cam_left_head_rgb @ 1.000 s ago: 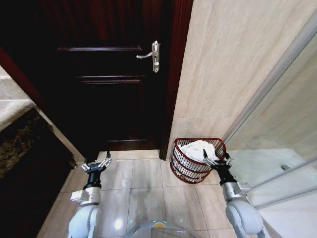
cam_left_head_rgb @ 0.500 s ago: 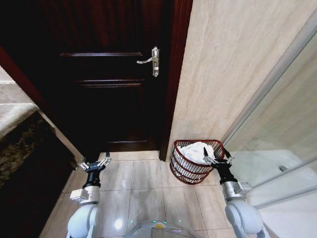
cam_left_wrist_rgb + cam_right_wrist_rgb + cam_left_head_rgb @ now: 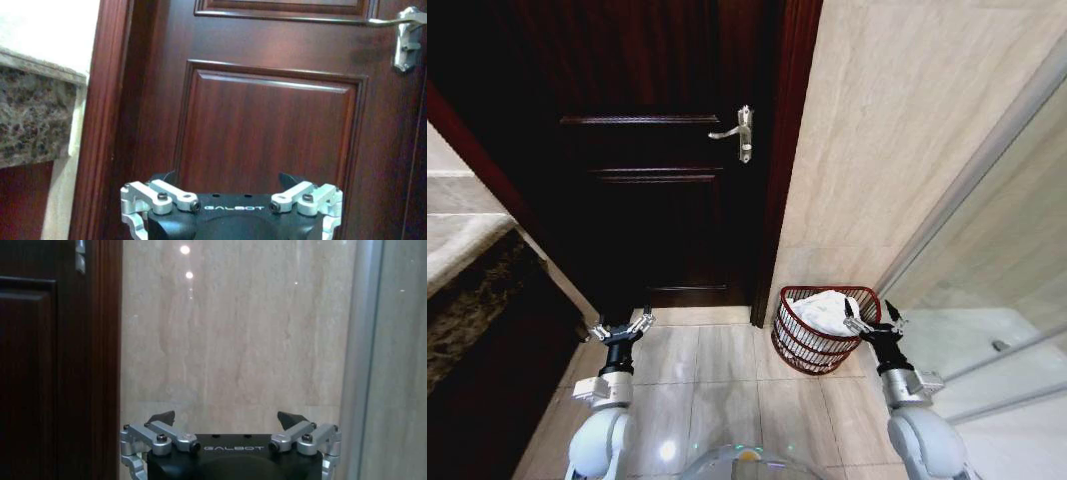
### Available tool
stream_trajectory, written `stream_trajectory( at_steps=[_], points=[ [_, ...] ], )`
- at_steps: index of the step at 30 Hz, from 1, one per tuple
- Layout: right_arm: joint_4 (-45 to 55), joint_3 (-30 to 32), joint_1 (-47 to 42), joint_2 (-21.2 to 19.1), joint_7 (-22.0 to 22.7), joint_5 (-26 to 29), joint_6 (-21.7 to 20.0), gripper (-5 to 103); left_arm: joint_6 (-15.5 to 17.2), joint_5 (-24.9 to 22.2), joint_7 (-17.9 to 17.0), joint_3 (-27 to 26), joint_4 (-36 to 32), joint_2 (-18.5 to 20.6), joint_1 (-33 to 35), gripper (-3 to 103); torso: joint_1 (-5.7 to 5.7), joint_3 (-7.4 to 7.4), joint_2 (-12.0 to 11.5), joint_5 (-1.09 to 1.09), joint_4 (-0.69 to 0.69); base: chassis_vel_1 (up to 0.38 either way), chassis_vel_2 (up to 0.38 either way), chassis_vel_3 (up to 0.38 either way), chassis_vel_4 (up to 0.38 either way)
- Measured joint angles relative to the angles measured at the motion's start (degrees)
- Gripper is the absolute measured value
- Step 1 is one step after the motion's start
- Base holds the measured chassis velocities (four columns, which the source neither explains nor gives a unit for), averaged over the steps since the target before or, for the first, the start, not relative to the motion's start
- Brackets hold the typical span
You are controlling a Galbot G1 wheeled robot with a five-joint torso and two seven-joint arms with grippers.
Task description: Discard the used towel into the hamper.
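Hamper [image 3: 812, 345] hugs wall [image 3: 897, 150]; door [image 3: 657, 200] shut; floor [image 3: 717, 385] open.

A tiled bathroom corner with a dark wooden door.

The panelled, reddish-brown door [image 3: 662, 190] carries a silver lever handle [image 3: 737, 132] and sits in a matching frame [image 3: 782, 160]. To its right rises a wall [image 3: 887, 130] of pale beige stone tile, meeting a glass shower partition [image 3: 997, 250] with a metal edge. Glossy beige floor tiles [image 3: 717, 370] reflect small spots of light. On the left stands a speckled granite counter [image 3: 472, 290].
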Motion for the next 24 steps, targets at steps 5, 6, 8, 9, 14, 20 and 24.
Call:
stream_trajectory(
  at_steps=[5,6,8,9,14,20,24],
  points=[
    [0.1,-0.2,0.5,0.0,0.0,0.0,-0.2,100,-0.1,0.1,0.0,-0.1,0.0,0.0,-0.1,100,0.52,0.88,1.4,0.0,0.01,0.0,0.0,0.0,0.0],
    [0.1,-0.1,0.6,-0.1,0.0,0.0,-0.2,100,-0.1,0.1,0.0,-0.1,0.0,0.0,-0.2,100,0.67,1.15,1.8,0.0,0.01,0.0,0.0,0.0,0.0],
    [0.1,-0.1,0.6,-0.1,0.0,0.0,-0.2,100,-0.1,0.1,0.0,-0.1,0.0,0.0,-0.3,100,0.8,1.35,2.1,0.0,0.01,0.0,0.0,0.0,0.0],
    [0.1,-0.1,0.6,-0.1,0.0,0.1,-0.3,100,-0.1,0.1,0.0,-0.1,0.0,0.0,-0.3,100,0.87,1.48,2.3,0.0,0.01,0.0,0.0,0.0,0.0],
    [0.0,0.2,0.5,-0.2,0.0,0.3,-0.3,100,0.1,0.2,0.0,0.0,0.0,-0.1,-0.7,100,1.32,2.28,3.6,0.0,0.0,0.0,0.0,0.0,0.0],
    [-0.4,0.6,0.5,-0.4,0.0,0.6,-0.1,100,0.1,0.9,0.0,0.1,0.0,-0.1,-1.0,100,1.9,3.17,5.1,0.0,0.01,0.0,0.0,0.0,0.0],
    [-0.5,0.8,0.5,-0.4,0.0,0.8,0.1,100,0.2,0.9,0.0,0.2,-0.1,-0.1,-1.0,100,2.17,3.5,5.7,0.0,-0.02,0.0,0.0,0.0,0.0]
  ],
)
